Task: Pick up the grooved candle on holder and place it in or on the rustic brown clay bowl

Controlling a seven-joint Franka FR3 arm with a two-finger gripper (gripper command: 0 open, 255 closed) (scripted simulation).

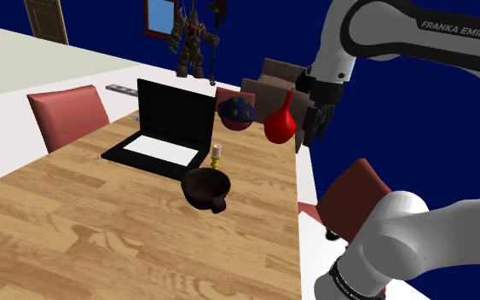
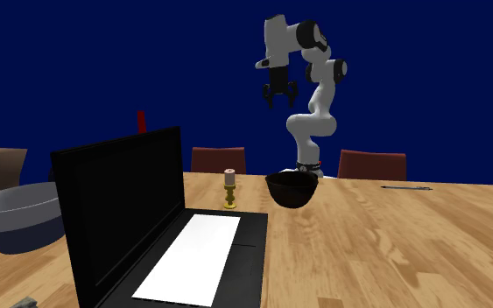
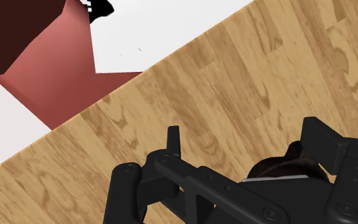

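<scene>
Starting w/ the shoulder view: the tool [image 1: 313,128] hangs high near the table's [image 1: 101,247] right edge in that view, beside a red vase [image 1: 280,122], jaws apart w/ nothing in them. The grooved candle on holder [image 1: 216,156] stands upright on the table, just behind the dark brown bowl [image 1: 205,187] and just beside the corner of the open laptop [image 1: 165,128]. From the tool it lies down and toward that view's left, well apart. Its long axis is vertical, so I'd judge a descent w/ the jaws straddling the stem would work, though the laptop crowds one side. Second exterior view: the tool sits well above the table, approx over the bowl, spread wide & empty. The candle is to that view's left of the bowl, near but not touching. A grey bowl [image 2: 17,214] sits farther left, not part of the job. Wrist view: both fingers [image 3: 173,137] stand wide apart over bare wood, w/ a red chair seat [image 3: 63,70] past the table edge and a dark rounded shape low btwn them, prob the bowl's rim. Judgement: pick not yet begun. The next move must carry the tool down and away from the stand toward the candle w/o clipping the bowl. Only one arm, so no choice there.
</scene>
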